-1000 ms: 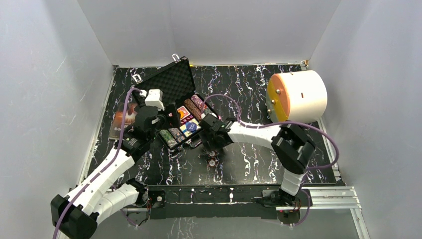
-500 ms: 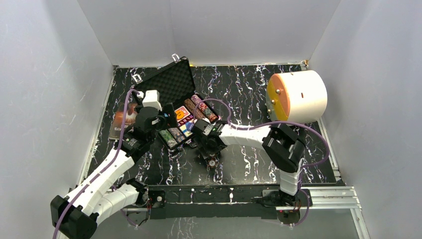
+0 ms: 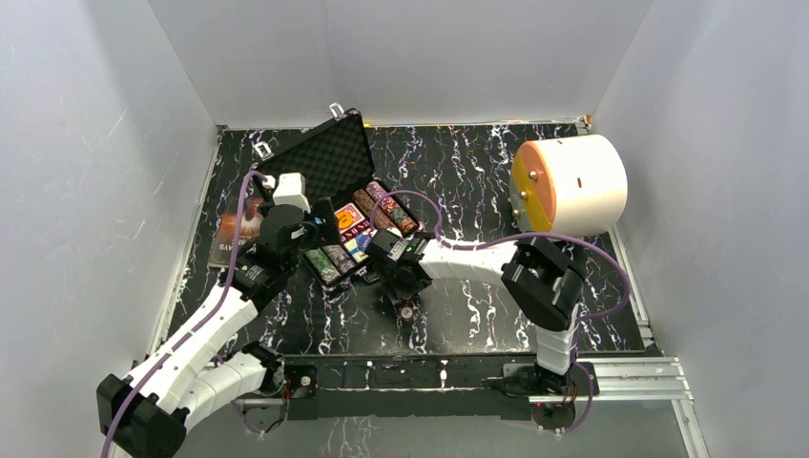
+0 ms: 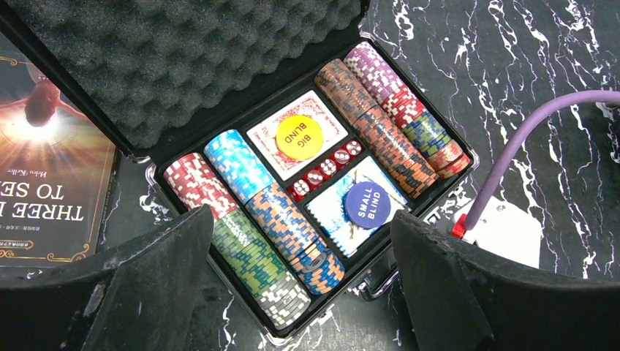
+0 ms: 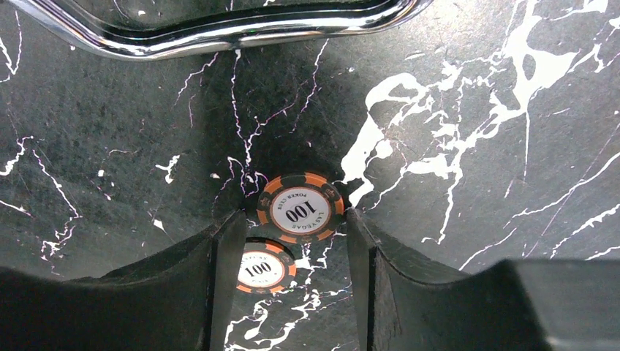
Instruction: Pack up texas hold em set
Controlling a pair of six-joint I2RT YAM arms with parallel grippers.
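The right end effector (image 5: 296, 219) is down on the bench (image 5: 475, 241) just in front of the case's chrome handle (image 5: 219, 31), at the top of the wrist view, because two chips lie outside the case. Its fingers flank a black-and-orange 100 chip (image 5: 300, 208). The right one touches the chip's edge, but I cannot tell whether the chip is pinched. A second 100 chip (image 5: 261, 269) lies just below, partly behind the other finger.

The left end effector (image 4: 300, 241) hangs spread wide and empty above the open black case (image 4: 190, 58), probably waiting to close it.

Inside, rows of poker chips (image 4: 270, 208) fill both sides. In the middle, a red deck (image 4: 329, 121) carries the yellow BIG BLIND button (image 4: 297, 134). A blue deck (image 4: 333, 212) carries the SMALL BLIND button (image 4: 367, 202), and red dice (image 4: 325, 168) lie between them. A booklet (image 4: 44, 168) lies at centre left.
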